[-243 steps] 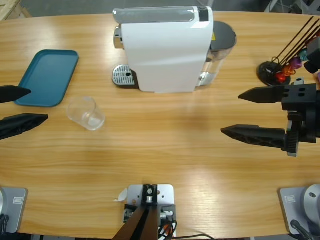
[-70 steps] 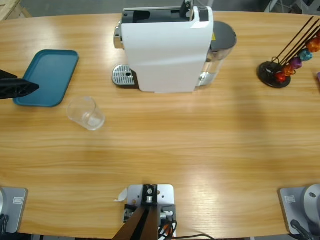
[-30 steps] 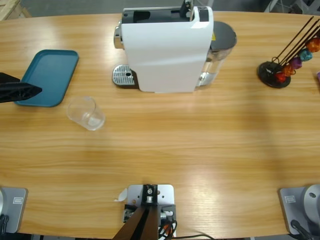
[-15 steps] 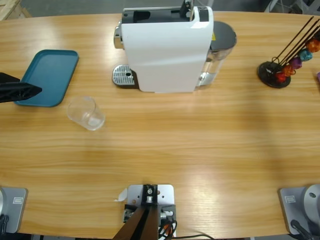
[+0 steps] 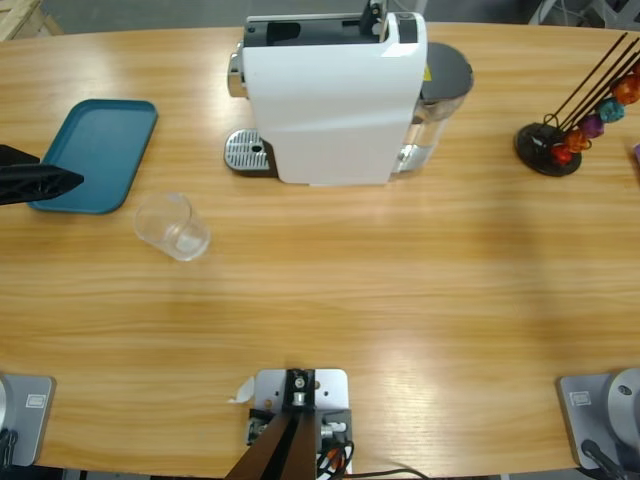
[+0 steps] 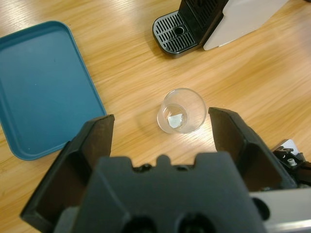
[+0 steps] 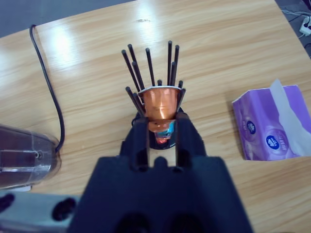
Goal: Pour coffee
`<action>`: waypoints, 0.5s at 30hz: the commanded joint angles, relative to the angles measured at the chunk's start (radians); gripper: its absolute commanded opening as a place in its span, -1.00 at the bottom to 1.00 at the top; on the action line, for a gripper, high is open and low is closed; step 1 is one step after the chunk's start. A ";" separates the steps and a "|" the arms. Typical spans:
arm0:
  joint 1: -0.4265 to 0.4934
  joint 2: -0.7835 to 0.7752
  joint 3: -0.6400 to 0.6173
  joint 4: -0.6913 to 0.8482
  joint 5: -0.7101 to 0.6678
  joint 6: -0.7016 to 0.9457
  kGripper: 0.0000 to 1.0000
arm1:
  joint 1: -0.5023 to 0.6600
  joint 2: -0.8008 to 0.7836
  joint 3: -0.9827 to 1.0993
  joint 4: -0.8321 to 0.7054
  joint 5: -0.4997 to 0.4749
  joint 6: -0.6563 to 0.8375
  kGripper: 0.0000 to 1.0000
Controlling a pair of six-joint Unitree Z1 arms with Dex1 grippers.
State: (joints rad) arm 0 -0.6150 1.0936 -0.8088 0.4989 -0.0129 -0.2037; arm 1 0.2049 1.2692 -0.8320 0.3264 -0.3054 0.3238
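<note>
A clear, empty tumbler (image 5: 172, 226) stands on the table left of the white coffee machine (image 5: 330, 95), whose top lid is raised. No dark coffee shows in any view. In the left wrist view my left gripper (image 6: 161, 119) hangs open above the tumbler (image 6: 181, 111), which lies between the jaws without touching them. In the high view only one black jaw shows, at the left edge. My right gripper (image 7: 161, 124) is shut on a copper-orange capsule (image 7: 158, 102), held over the black-rod capsule rack (image 7: 165, 63). The right arm is outside the high view.
A teal tray (image 5: 95, 155) lies at the far left, beside the tumbler. The machine's drip grate (image 5: 247, 152) faces left. The capsule rack (image 5: 560, 140) stands at the right edge. A purple tissue pack (image 7: 272, 124), a black cable (image 7: 48, 97) and the water tank (image 7: 24, 155) are near the rack.
Since the earliest frame the machine's lid has been raised, the right arm has left the high view and the left gripper has shifted toward the tray. Only my right gripper moved slightly in the last second.
</note>
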 commanded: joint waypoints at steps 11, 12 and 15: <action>-0.008 0.000 0.040 -0.016 0.014 -0.002 0.67 | -0.011 0.034 0.019 -0.012 -0.016 -0.012 -0.49; -0.008 0.000 0.040 -0.015 0.014 -0.002 0.67 | -0.012 0.034 0.019 -0.012 -0.017 -0.012 -0.57; -0.008 0.000 0.040 -0.016 0.014 -0.002 0.67 | -0.012 0.034 0.019 -0.009 -0.020 -0.012 -0.93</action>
State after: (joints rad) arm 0 -0.6150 1.0936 -0.8087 0.4975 -0.0128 -0.2037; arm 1 0.2049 1.2797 -0.8320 0.3258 -0.3055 0.3234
